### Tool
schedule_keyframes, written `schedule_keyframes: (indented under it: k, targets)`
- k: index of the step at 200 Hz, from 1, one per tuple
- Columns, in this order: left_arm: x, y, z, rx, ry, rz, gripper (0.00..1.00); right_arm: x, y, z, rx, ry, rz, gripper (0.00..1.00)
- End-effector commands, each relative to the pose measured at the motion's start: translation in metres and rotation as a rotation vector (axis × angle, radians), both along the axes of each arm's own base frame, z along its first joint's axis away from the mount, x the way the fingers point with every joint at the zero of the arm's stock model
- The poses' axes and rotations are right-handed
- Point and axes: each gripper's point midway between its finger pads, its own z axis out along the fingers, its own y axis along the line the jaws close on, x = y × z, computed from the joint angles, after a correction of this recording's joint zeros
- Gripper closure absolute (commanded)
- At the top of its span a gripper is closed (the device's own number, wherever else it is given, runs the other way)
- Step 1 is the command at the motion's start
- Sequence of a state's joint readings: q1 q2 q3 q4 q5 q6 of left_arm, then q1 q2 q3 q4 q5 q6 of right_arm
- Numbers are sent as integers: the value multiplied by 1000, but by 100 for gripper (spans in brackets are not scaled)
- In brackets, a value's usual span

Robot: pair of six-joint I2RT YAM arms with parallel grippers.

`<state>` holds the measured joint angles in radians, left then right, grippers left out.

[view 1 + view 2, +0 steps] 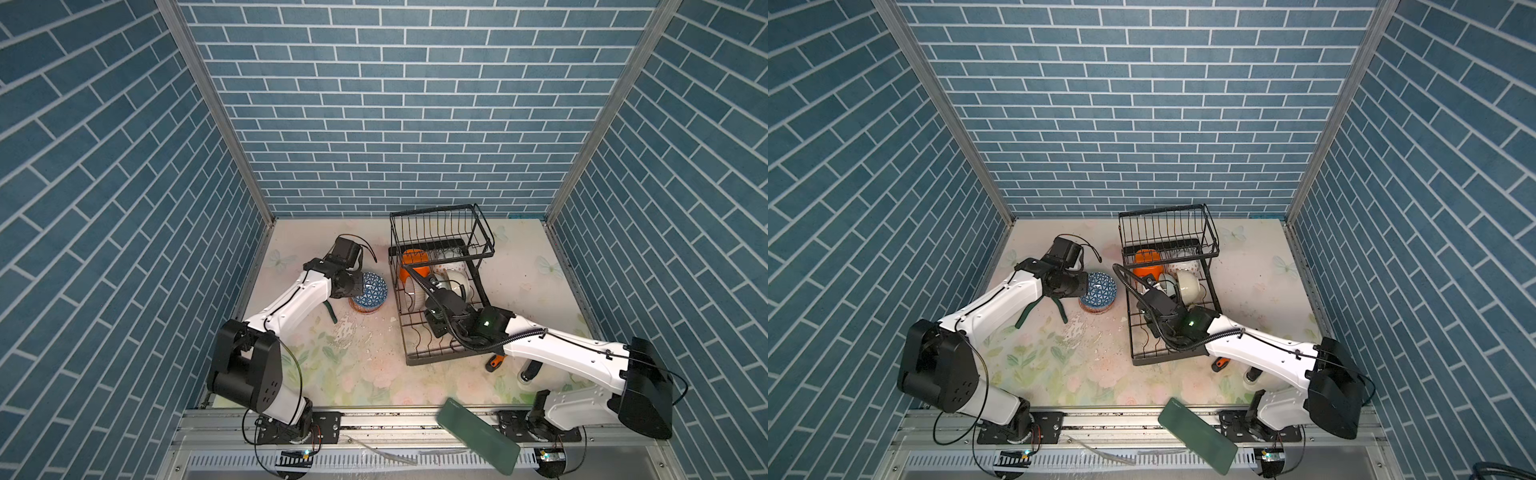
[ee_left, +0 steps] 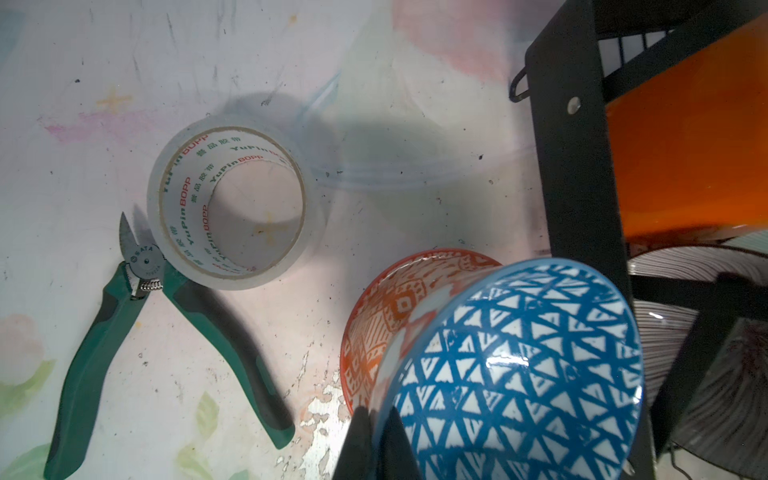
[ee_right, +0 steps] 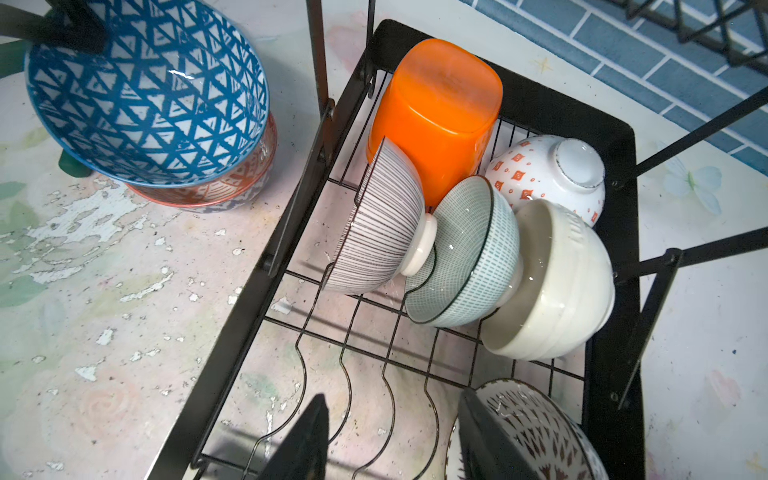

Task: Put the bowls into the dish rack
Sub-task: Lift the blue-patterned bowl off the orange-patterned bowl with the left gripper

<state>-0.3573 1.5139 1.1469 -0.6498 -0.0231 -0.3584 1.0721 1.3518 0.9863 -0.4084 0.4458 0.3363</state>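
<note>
A dark green flat slab (image 1: 478,434) lies askew on the front rail, nearest of all. Just past it the right gripper (image 3: 392,415) hangs in the near end of the black wire dish rack (image 3: 249,291). Its claw is released, with only curved wire dividers between the jaws. One finger overlaps the rim of a white ceramic bowl with a dark leaf pattern (image 3: 540,432) lying in the rack; I cannot tell whether they touch.

Deeper in, a black-striped ceramic bowl (image 3: 374,224), a pale green dashed bowl (image 3: 469,249) and a plain cream bowl (image 3: 557,282) lean on edge, each nested against the next. Behind them are an orange rounded-square plastic bowl (image 3: 436,112) and a white bowl with orange diamonds (image 3: 548,174).

Left of the rack, on the flaking floral table cover (image 3: 104,332), the left gripper (image 2: 376,444) is clenched on the rim of a glossy blue triangle-patterned ceramic bowl (image 2: 519,374). That bowl is held tilted above an orange-patterned ceramic bowl (image 2: 386,307), just beside the rack's side rail. A clear tape roll (image 2: 228,208) and green-handled pliers (image 2: 166,332) lie close by.

The step in hand looks like lifting the blue bowl off the stack. The next move calls for raising it higher, carrying it over the rail, and tipping it on edge into a free divider. The glaze looks slick and the rim pinch is thin. The right arm would probably need to withdraw first.
</note>
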Motion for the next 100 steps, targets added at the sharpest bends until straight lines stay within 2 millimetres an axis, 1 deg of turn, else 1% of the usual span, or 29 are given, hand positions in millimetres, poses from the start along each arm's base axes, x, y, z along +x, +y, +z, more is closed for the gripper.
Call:
schedule_keyframes:
  k: [1,27,48,61,81,100]
  targets:
    - [-4,-2,12,-43,-24,-11,100,2,12,13,49,16,3,49]
    - [-16,-6,13,-86,-19,-29,100,0,23,16,70,40,32,48]
    - [-28,-5,16,-109,-22,-30,100,-2,34,19,105,63,52,48]
    - [-36,-5,17,-124,-28,-35,100,0,39,23,130,77,36,48]
    - [-47,-9,20,-173,-44,-48,100,1,53,30,172,103,43,48]
    - [-59,-13,23,-208,-57,-58,100,1,65,32,192,124,53,48]
